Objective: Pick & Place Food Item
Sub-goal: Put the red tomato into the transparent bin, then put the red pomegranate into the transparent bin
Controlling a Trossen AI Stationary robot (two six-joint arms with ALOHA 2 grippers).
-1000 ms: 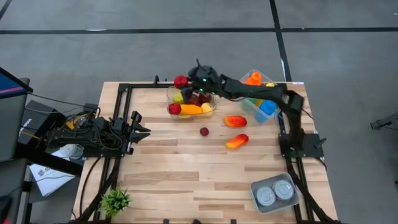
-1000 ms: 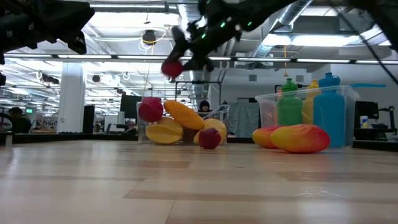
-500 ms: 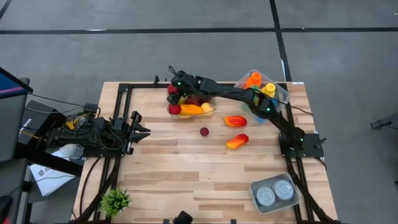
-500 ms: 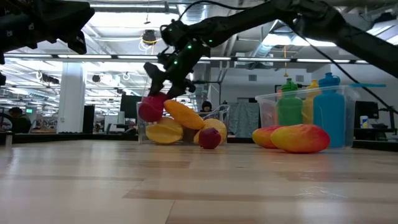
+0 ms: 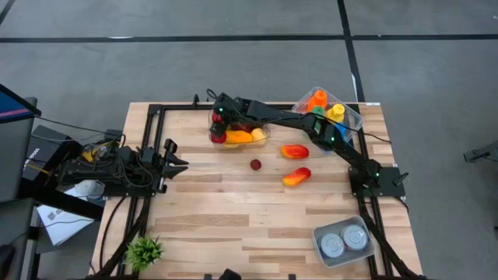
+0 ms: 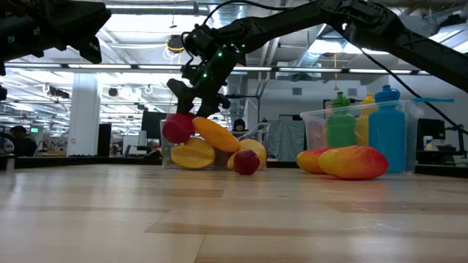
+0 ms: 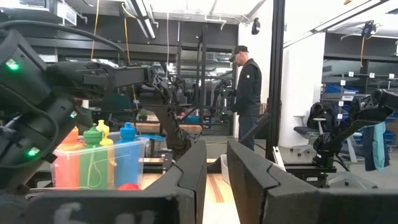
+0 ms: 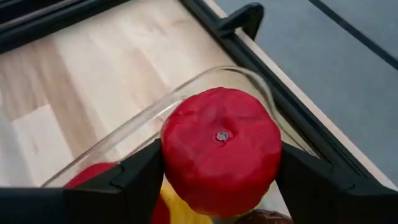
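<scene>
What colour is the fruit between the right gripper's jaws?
Red: the apple shows best in the right wrist view.

The table [image 5: 233, 218] is pale blond wood with darker plank seams, framed by black rails. The right claw [image 8: 217, 163] is black and holds a bright red apple [image 8: 219, 149] over a clear bowl [image 5: 261, 137] of red, yellow and orange fruit. A small dark red fruit [image 5: 255, 164] lies on the wood, near two orange-red mangoes [image 5: 294, 151] (yellow at their ends). A clear bin [image 5: 352, 117] holds orange, yellow, green and blue bottles. The plant [image 5: 145, 250] is green; the floor is grey.
</scene>
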